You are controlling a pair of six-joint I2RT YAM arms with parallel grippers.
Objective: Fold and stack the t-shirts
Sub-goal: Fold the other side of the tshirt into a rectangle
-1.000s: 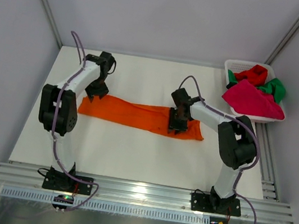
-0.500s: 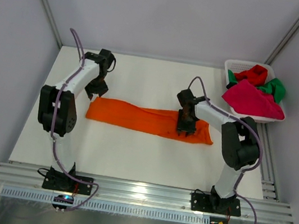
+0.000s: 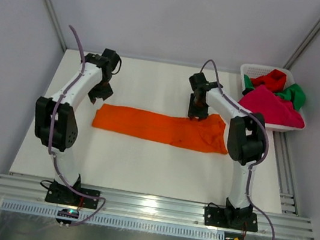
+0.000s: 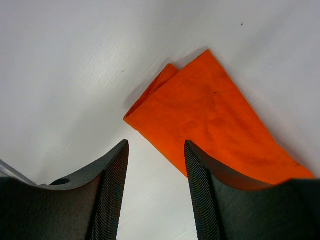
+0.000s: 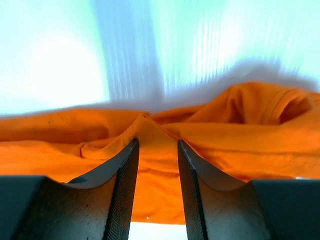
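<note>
A bright orange t-shirt [image 3: 159,128], folded into a long strip, lies flat across the middle of the table. My left gripper [image 3: 100,93] hovers just beyond its left end, jaws open with only bare table between them [image 4: 156,146]; the shirt's folded corner [image 4: 200,105] lies ahead to the right. My right gripper [image 3: 196,111] stands over the shirt's far edge near the right end. Its jaws are parted [image 5: 157,145], with orange cloth [image 5: 235,130] under them and a small ridge of cloth at the tips. Red [image 3: 271,80], green [image 3: 295,94] and magenta-pink [image 3: 269,107] t-shirts lie bunched in the basket.
The white lattice basket [image 3: 250,68] sits at the table's far right corner. Grey walls close the table in at the back and both sides, and a metal rail [image 3: 152,205] runs along the near edge by the arm bases.
The orange shirt slid right, off the left gripper. The right gripper moved from the middle of the strip to its far edge. Both jaws kept the same width.
</note>
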